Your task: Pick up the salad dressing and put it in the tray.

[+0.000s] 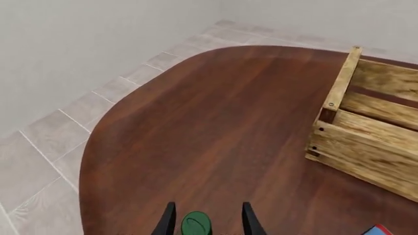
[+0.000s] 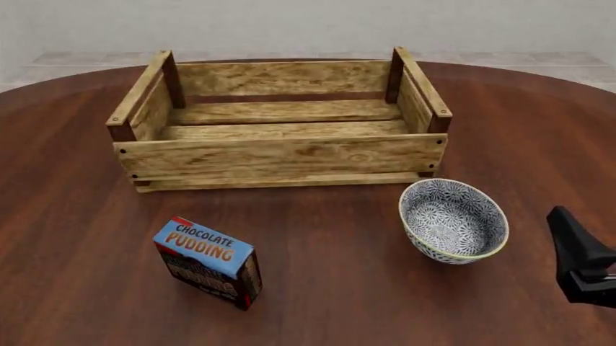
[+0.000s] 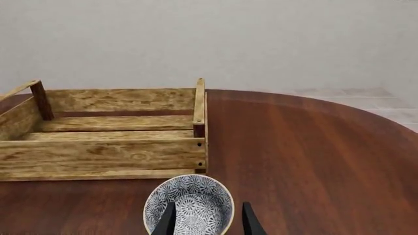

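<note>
Open, with the salad dressing's green cap in view between its fingers, the left gripper (image 1: 207, 223) is hanging over the bare counter (image 1: 216, 127), left of the tray (image 2: 279, 155). The pudding box (image 2: 207, 262) is standing before the tray, the bowl (image 2: 454, 220) further right. The right gripper (image 3: 207, 220) is hovering with jaws parted, grasping nothing, beside the bowl.

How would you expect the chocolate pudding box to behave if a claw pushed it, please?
The chocolate pudding box stands upright on a narrow edge, so it would probably tip rather than slide. It looks like thin carton, likely light, and may dent under a squeeze.
</note>
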Robot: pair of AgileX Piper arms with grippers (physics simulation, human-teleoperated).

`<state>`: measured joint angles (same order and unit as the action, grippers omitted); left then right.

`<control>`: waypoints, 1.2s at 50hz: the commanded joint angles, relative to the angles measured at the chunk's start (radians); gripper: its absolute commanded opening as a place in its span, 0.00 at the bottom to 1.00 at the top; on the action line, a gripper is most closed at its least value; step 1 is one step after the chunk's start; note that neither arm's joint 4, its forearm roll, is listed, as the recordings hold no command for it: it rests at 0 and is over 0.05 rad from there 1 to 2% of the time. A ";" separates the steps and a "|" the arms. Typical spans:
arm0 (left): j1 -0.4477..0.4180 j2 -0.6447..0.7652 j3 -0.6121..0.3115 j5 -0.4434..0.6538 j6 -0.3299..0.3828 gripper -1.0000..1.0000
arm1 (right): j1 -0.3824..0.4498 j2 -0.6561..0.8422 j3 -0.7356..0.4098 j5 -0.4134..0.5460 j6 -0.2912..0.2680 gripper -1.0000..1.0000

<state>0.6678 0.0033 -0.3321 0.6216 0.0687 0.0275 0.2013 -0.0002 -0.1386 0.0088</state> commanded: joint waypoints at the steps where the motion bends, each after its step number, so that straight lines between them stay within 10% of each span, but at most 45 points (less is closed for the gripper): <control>1: 0.034 0.000 0.031 -0.019 -0.008 1.00 | 0.002 -0.016 0.000 0.015 -0.007 1.00; 60: 0.099 0.224 0.179 -0.313 0.000 1.00 | -0.012 -0.018 -0.001 0.021 -0.011 1.00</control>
<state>0.7527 0.1999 -0.1789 0.3428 0.0547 0.0166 0.1818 -0.0003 -0.1165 -0.0022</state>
